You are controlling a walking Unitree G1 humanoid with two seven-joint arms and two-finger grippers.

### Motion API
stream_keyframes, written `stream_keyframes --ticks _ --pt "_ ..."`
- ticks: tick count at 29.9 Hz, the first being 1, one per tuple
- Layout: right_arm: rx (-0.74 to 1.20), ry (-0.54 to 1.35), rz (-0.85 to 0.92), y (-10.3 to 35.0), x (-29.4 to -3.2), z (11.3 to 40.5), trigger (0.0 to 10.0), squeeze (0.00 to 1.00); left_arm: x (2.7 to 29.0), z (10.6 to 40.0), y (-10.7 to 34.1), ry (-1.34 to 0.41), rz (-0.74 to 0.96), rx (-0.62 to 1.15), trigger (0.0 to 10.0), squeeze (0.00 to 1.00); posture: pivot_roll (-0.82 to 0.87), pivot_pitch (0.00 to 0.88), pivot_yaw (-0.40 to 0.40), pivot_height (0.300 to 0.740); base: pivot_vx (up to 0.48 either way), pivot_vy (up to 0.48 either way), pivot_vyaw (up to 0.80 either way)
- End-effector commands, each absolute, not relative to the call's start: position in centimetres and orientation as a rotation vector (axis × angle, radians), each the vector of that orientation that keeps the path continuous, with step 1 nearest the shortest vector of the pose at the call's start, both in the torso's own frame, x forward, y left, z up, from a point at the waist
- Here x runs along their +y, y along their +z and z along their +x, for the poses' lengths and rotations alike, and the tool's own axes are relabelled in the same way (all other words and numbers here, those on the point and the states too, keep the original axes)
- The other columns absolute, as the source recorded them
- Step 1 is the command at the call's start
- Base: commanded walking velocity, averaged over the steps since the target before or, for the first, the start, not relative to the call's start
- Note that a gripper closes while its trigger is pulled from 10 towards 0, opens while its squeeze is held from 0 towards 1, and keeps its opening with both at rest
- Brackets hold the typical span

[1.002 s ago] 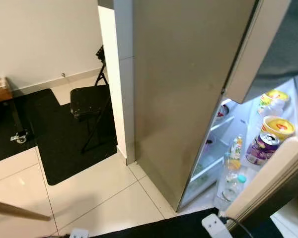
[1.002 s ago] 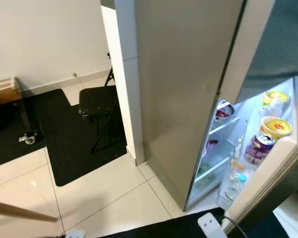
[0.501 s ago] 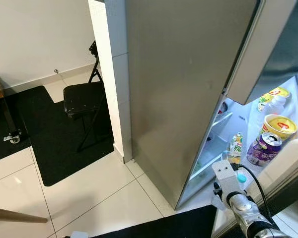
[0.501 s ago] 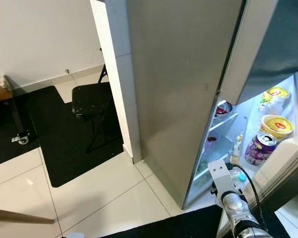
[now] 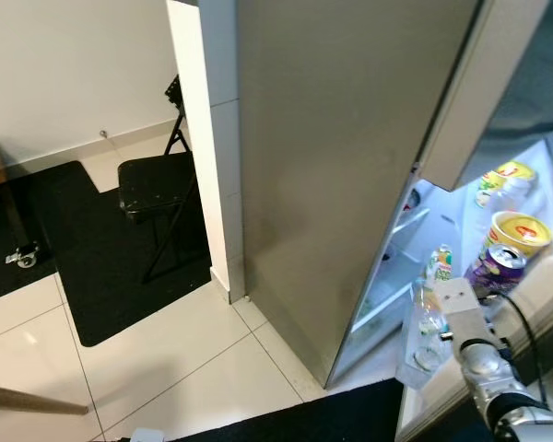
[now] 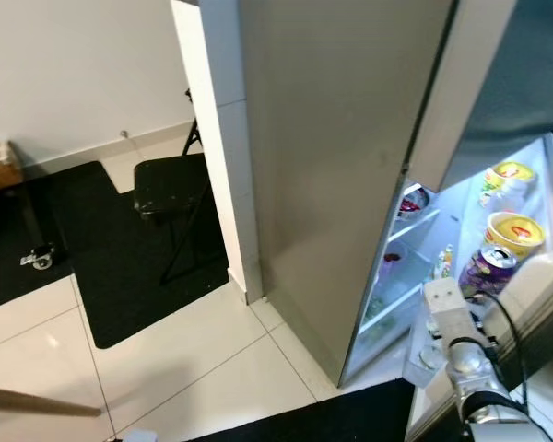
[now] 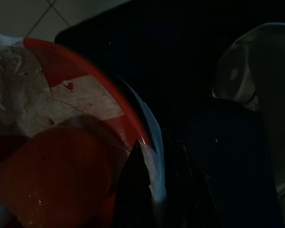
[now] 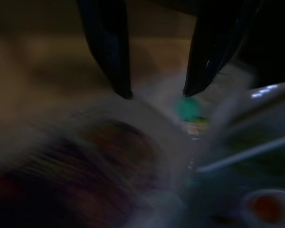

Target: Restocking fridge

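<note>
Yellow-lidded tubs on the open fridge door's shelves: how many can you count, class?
2. One yellow-lidded tub sits beside the purple can on the door shelf; the other is farther along the same shelf. The right arm may hide more lower down.

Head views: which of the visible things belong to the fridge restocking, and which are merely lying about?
Part of the job:
fridge, door open
purple can on the door shelf
yellow-lidded tub
small bottles
right gripper, open, reaching toward the door shelf
left gripper

Just lying about:
black folding chair
black mat
</note>
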State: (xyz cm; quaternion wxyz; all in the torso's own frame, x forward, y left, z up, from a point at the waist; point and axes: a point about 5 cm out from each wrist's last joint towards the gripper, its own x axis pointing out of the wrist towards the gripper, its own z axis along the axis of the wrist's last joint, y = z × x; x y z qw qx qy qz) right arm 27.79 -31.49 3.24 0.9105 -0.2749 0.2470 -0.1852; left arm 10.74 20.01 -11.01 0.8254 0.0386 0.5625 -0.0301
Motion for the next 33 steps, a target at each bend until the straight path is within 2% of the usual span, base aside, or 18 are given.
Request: stream_keyframes --ticks 1,6,13,17,19,26,28,31,33 --pt "0.495 -0.484 -0.562 4.1 -33.3 27.3 10.0 0.00 18.5 10.2 -11.3 -0.118 0.049 1.213 10.0 0.00 -0.03 0.000 -0.017 0.740 0.000 0.000 -0.74" --pt "0.502 -0.531 -0.561 4.2 -34.1 26.9 10.0 0.00 18.5 10.2 -11.3 -0.118 0.050 1.213 10.0 0.00 -0.03 0.000 -0.017 0.740 0.000 0.000 -0.74" --pt "0.524 -0.683 -0.589 5.1 -37.2 25.0 10.0 0.00 18.4 10.2 -11.4 -0.120 0.048 1.213 10.0 0.00 -0.03 0.000 -0.019 0.740 0.000 0.000 -0.75" --pt "0.523 -0.720 -0.589 5.3 -37.8 24.7 10.0 0.00 18.4 10.1 -11.4 -0.120 0.049 1.214 10.0 0.00 -0.03 0.000 -0.020 0.740 0.000 0.000 -0.75" --pt "0.542 -0.694 -0.595 4.9 -37.5 24.5 10.0 0.00 18.4 10.1 -11.4 -0.121 0.051 1.216 10.0 0.00 -0.03 0.000 -0.020 0.740 0.000 0.000 -0.69" --pt "0.671 -0.568 -0.542 1.5 -35.2 23.4 10.0 0.00 18.4 10.1 -11.4 -0.122 0.054 1.214 10.0 0.00 -0.03 0.000 -0.020 0.740 0.000 0.000 0.00" --pt "0.803 -0.415 -0.489 -1.8 -32.4 21.7 10.0 0.00 18.4 10.2 -11.3 -0.123 0.056 1.212 10.0 0.00 -0.03 0.000 -0.021 0.740 0.000 0.000 0.00" --pt "0.904 -0.286 -0.448 -4.2 -30.2 19.9 10.0 0.00 18.4 10.2 -11.3 -0.123 0.059 1.212 10.0 0.00 -0.03 0.000 -0.021 0.740 0.000 0.000 0.00" --pt "0.929 -0.252 -0.439 -4.7 -29.7 19.5 10.0 0.00 18.4 10.2 -11.3 -0.123 0.060 1.212 10.0 0.00 -0.03 0.000 -0.021 0.740 0.000 0.000 0.00"
